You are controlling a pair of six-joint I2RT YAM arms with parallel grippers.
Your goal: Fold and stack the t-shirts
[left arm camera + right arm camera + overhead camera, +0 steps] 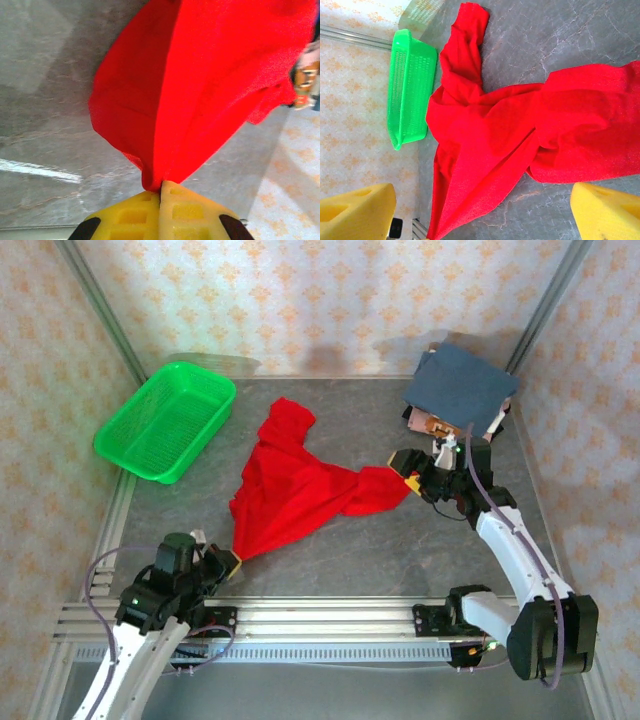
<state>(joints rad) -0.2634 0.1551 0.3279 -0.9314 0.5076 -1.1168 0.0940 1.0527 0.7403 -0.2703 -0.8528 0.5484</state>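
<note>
While low, left tool (232, 565) tight on t-shirt (290, 490)

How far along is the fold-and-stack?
Done: a folded slate-blue shirt tops the pile in the far right corner. In hand: the red shirt, crumpled mid-table, left jaws shut on one corner, right jaws open at its other end. Left: fold it, add it to the pile.

The crumpled t-shirt (290, 490) lies mid surface (400, 540), with the basket (165, 420) far left and the folded stack (460, 385) in the far right corner. The left end effector (232, 562) is at its near tip, the right end effector (410, 480) at its right end.
</note>
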